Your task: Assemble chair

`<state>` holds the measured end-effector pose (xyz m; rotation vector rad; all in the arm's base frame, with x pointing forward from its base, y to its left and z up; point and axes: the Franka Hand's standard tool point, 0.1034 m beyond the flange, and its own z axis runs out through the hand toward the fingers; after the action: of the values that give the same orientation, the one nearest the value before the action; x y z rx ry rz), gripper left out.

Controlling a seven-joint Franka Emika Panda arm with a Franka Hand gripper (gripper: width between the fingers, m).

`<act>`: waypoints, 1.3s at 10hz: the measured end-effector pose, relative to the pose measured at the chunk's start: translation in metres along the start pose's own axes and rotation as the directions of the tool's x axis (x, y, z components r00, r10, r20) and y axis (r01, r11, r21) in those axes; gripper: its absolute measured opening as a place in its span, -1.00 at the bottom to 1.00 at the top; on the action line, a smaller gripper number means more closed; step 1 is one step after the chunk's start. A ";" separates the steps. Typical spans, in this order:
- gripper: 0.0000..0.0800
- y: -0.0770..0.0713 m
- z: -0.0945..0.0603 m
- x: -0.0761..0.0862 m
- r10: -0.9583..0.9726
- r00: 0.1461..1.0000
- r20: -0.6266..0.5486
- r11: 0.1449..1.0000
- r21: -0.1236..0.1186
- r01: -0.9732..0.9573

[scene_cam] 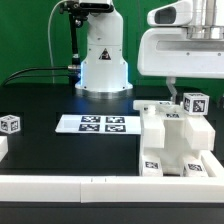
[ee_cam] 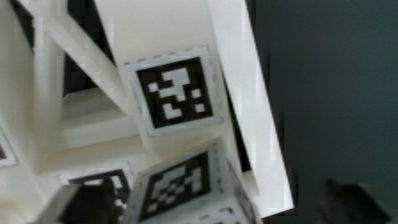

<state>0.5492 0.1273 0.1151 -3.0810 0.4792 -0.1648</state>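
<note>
Chair [scene_cam: 175, 140] — white tagged blocks, part-built, stood on surface [scene_cam: 60, 150] at exterior view's right. End effector [scene_cam: 176, 95] hung just above it — fingers apart.

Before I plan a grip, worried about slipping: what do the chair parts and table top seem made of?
The chair parts look like smooth white plastic, probably moulded: uniform colour, crisp blocky edges. The table top looks matt black, perhaps cloth or a coated board: hardly any sheen shows.

Black table [scene_cam: 45, 152] bears marker board [scene_cam: 96, 124], chair [scene_cam: 175, 140], loose tagged block [scene_cam: 10, 124]
</note>
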 end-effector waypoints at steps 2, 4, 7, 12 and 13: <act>-0.02 0.000 0.000 0.000 0.106 0.994 0.001 0.994 0.001 -0.106; -0.30 0.000 0.000 0.000 0.296 0.955 0.002 0.955 0.001 -0.296; -0.30 -0.002 0.000 -0.001 0.669 0.743 0.008 0.743 -0.006 -0.669; -0.30 -0.002 0.002 0.002 0.904 0.425 0.032 0.425 0.014 -0.905; 0.10 -0.002 0.002 0.001 0.875 0.483 0.030 0.483 0.012 -0.876</act>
<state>0.5516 0.1291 0.1133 -2.3518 1.9284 -0.0995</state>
